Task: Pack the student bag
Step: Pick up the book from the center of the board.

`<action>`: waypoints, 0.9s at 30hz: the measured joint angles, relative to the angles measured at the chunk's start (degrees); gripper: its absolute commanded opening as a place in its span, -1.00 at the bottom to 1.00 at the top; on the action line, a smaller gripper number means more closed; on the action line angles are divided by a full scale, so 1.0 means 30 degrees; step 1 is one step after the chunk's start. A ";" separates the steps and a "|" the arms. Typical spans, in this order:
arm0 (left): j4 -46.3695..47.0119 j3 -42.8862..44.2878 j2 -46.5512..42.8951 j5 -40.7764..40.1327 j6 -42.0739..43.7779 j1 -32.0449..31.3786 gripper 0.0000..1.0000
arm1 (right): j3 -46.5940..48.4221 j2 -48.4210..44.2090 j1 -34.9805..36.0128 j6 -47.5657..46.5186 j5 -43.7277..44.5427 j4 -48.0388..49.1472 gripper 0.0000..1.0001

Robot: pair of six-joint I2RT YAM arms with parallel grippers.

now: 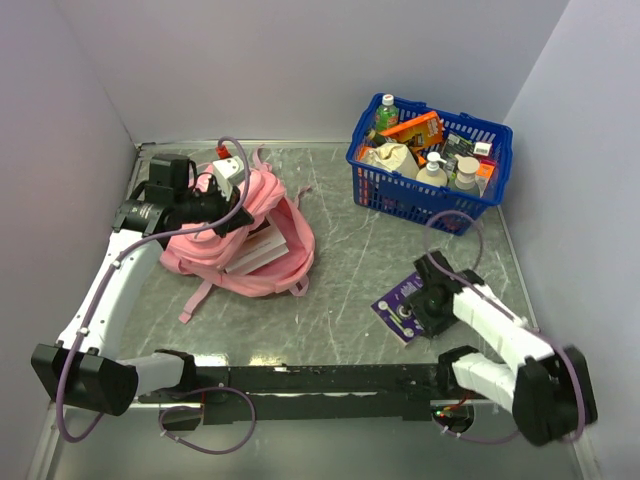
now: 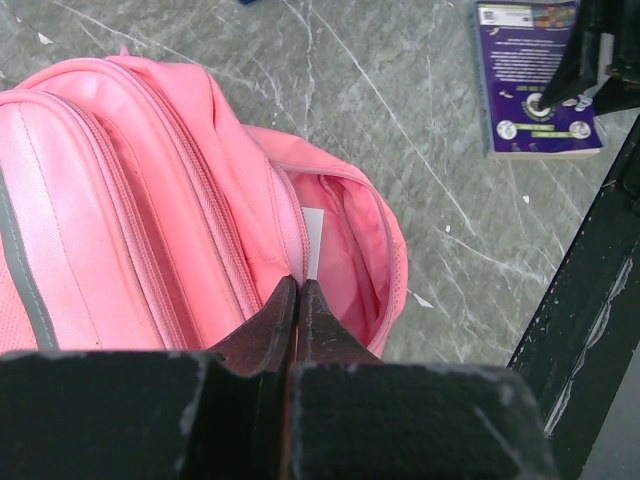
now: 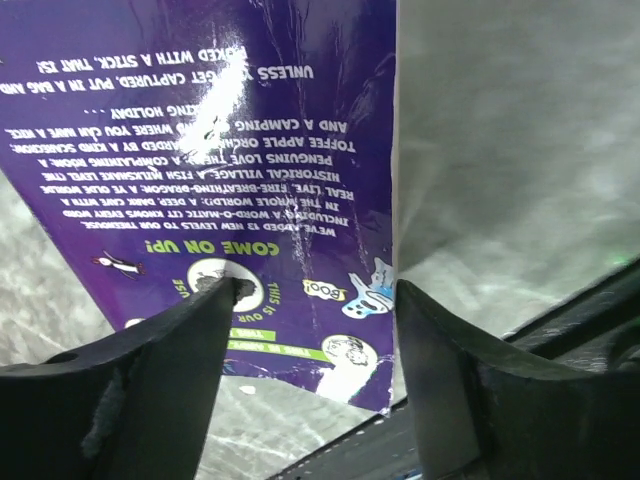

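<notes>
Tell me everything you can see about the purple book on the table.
The purple book is a thin glossy paperback lying flat, back cover up, on the grey marbled table near its front edge. White blurb text, lime-green lettering and small cartoon pictures show on it. The right claw stands open over one corner, one finger above the cover, the other past its edge.

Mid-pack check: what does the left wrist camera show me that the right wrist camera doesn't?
Left wrist only: the student bag, a compartment gaping open, with the left gripper shut at the opening's rim. Right wrist only: the print on the purple book up close, and the right gripper seen open, straddling the book's corner. Both: that book flat on the marbled table, under the right gripper.
</notes>
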 measured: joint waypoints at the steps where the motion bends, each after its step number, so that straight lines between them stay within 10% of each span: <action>1: -0.0007 0.0000 0.0000 0.0000 0.0007 0.0000 -0.98 | 0.0401 0.0685 0.0466 0.0117 0.0044 0.0270 0.25; 11: -0.0044 0.0000 0.0000 0.0000 0.0328 0.0073 -0.98 | 0.2047 0.4583 0.2528 0.0408 0.0095 0.2973 -0.27; 15: -0.0087 0.0000 0.0000 0.0015 0.0517 0.0124 -0.98 | 0.2295 0.4947 0.3111 0.0452 0.0226 0.3512 -1.00; 27: -0.0503 0.0022 0.0000 0.0146 0.0976 0.0197 -0.98 | 0.0801 0.1333 0.3643 -0.0160 0.1122 0.5770 -1.00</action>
